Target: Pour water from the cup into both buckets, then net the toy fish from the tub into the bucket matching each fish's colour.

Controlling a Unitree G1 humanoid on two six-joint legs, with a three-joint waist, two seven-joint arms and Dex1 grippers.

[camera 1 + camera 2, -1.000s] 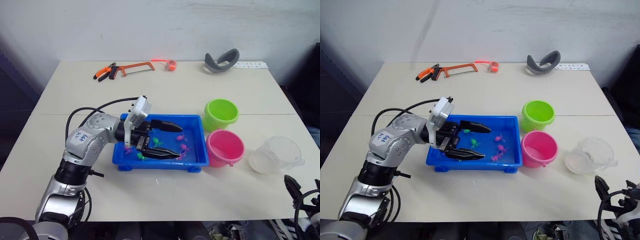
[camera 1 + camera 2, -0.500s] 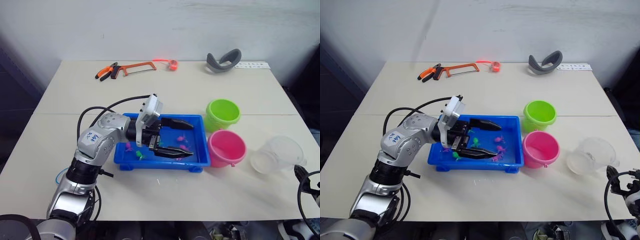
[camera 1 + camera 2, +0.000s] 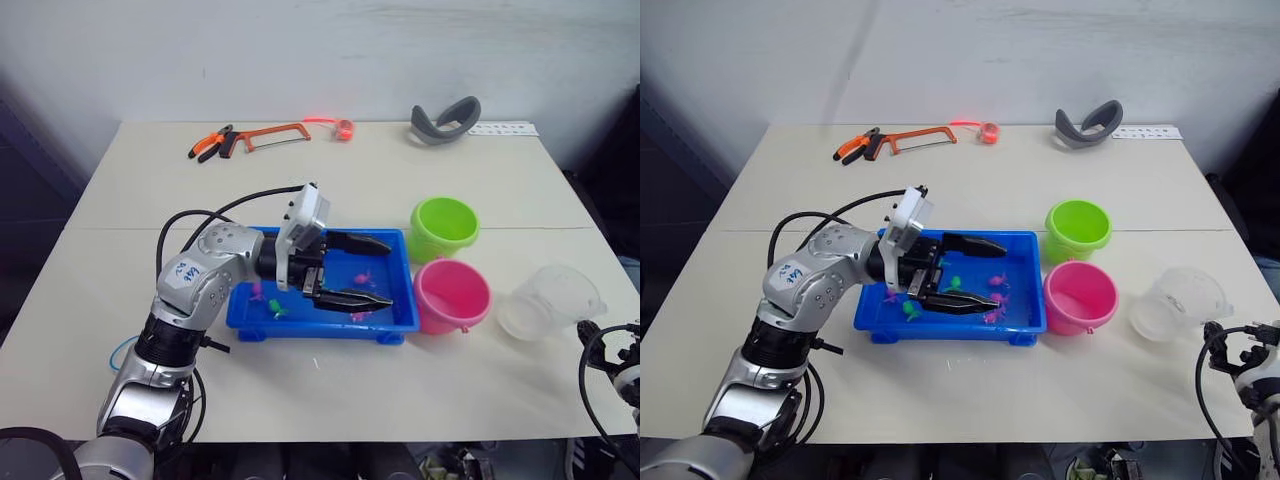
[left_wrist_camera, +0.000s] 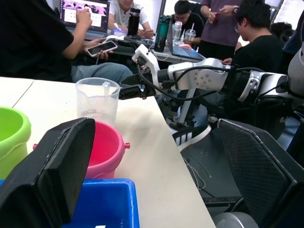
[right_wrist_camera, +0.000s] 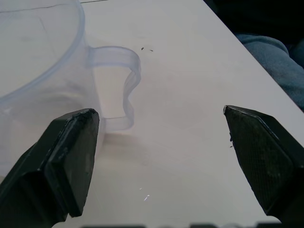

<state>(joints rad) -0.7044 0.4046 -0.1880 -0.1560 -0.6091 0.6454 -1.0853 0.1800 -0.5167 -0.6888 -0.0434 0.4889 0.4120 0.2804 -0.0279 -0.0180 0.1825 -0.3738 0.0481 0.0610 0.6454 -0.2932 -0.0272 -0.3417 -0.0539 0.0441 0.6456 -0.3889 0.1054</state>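
With fingers spread wide, the right gripper (image 5: pixel 159 161) has advanced to the clear plastic measuring cup's (image 5: pixel 38 71) handle at its right side, so pouring appears imminent.

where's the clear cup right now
In the left eye view the cup stands on the table's right side, just right of the pink bucket, with the open right gripper at its handle.

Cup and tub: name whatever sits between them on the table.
The pink bucket sits between the cup and the tub, close against the tub's end, in both eye views.
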